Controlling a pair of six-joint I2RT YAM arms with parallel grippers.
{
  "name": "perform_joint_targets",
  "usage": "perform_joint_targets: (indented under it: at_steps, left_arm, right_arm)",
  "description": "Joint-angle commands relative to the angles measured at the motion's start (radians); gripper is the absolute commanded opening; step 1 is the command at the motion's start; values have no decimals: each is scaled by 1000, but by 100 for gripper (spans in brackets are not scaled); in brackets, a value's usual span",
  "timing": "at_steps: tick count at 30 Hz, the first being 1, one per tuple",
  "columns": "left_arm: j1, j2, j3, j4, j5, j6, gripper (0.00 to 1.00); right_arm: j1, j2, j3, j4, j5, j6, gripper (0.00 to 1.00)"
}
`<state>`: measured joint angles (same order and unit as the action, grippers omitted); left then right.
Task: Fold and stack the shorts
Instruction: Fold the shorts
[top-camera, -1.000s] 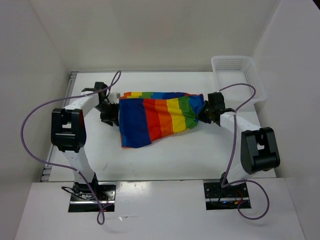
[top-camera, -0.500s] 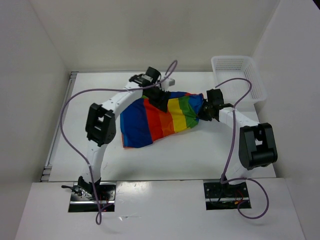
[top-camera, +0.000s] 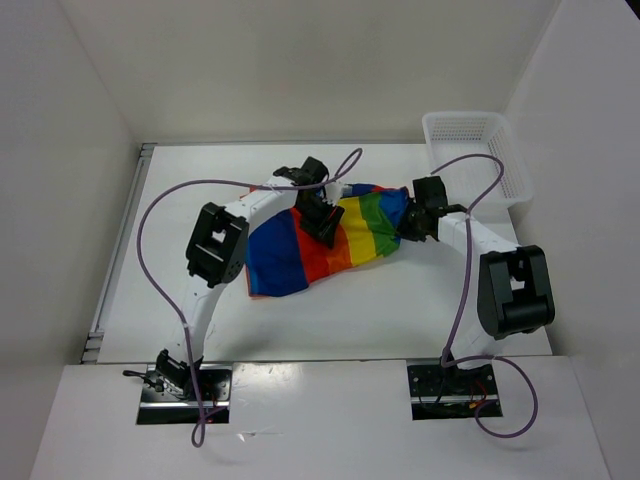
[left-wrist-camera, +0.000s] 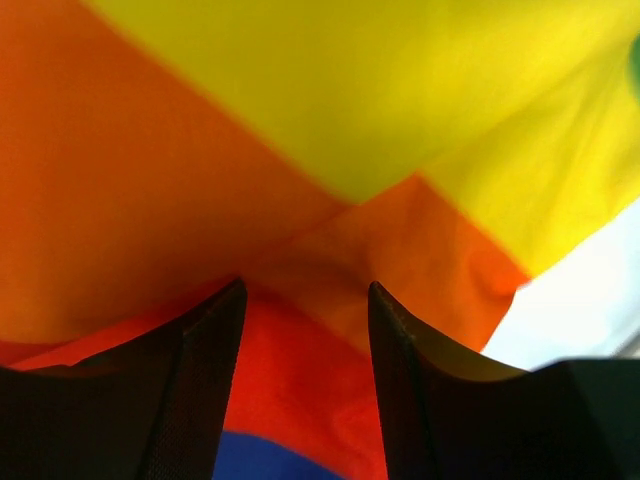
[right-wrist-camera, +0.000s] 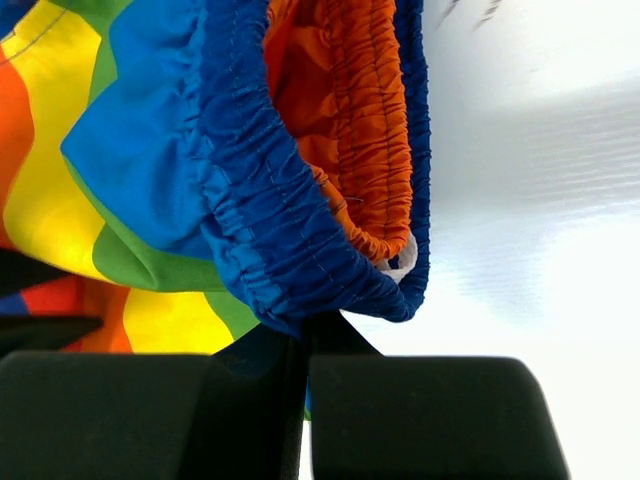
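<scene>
At table centre: a pair of soft cloth shorts (top-camera: 300, 250) with broad rainbow stripes lies on the white table (top-camera: 200, 190), between the two arms. The blue end points near-left. The green end points right.
Cloth condition: partly folded and uneven. The left wrist view shows one layer lying slantwise over another, with creases in the orange stripe.
Left gripper (top-camera: 322, 222): positioned low over the orange and yellow stripes. The jaws stand apart. No cloth is pinched between them in the left wrist view (left-wrist-camera: 305, 290).
Right gripper (top-camera: 410, 228): clamped tight on the shorts at their right end. The right wrist view (right-wrist-camera: 305, 340) shows the gathered blue elastic waistband (right-wrist-camera: 290, 250) caught between the fingers, with orange lining exposed inside the opening.
Basket: a white mesh plastic basket (top-camera: 470, 124) stands at the far right corner, apart from the shorts.
Step in hand: judged to be the fold itself. The right gripper anchors the waistband while the left gripper works the middle of the cloth. Stacking is not yet begun.
Next move, requirement: the left gripper probably needs a fresh hold on a free edge, most likely at the blue end, then a carry across toward the waistband.
Caution: soft cloth may drag or bunch under the fingers. Lift clear before travelling sideways. Maintain the anchor grip until the layers lie flat.
</scene>
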<state>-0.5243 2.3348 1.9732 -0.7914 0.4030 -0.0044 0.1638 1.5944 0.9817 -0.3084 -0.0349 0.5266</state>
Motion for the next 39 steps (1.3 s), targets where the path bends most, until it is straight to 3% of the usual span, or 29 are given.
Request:
perform_joint_targets:
  at_steps: [1,4,9,15,21,24,27,31,34,39]
  left_arm:
    - [38,-125,-33,-38,89,4,61]
    - [154,-199,-45,-109,119,4,64]
    - [320,-298,-220,-66,8,4,64]
    - [359,-259,-329,9,-79,4,66]
    - [399,-128,-318,32,-90,4,66]
    - [409,-86,-318,43,-90,4,55]
    - [418,-86,-329,53,-50,4,38]
    - [418,-77,-318,41,25,4,27]
    - [428,-66,-318,31,60,4,25]
    - [492,-66,-318,31,71,4,29]
  right_arm:
    - [3,-8,96,-60,95,-48,0]
    - [22,-17,136,-93,164,-82,0]
    - [123,-17,210,-150,308,-137,0]
    - [242,49,325,-207,472,-221,0]
    - [414,96,455,-233,683,-385,0]
    - [486,140,540,-242,734,-476,0]
    - [594,193,620,-229,725,-566,0]
    - [752,292,701,-186,643,-678,0]
    - [870,401,783,-172,595,-755,0]
    - [931,559,883,-181,440,-787,0]
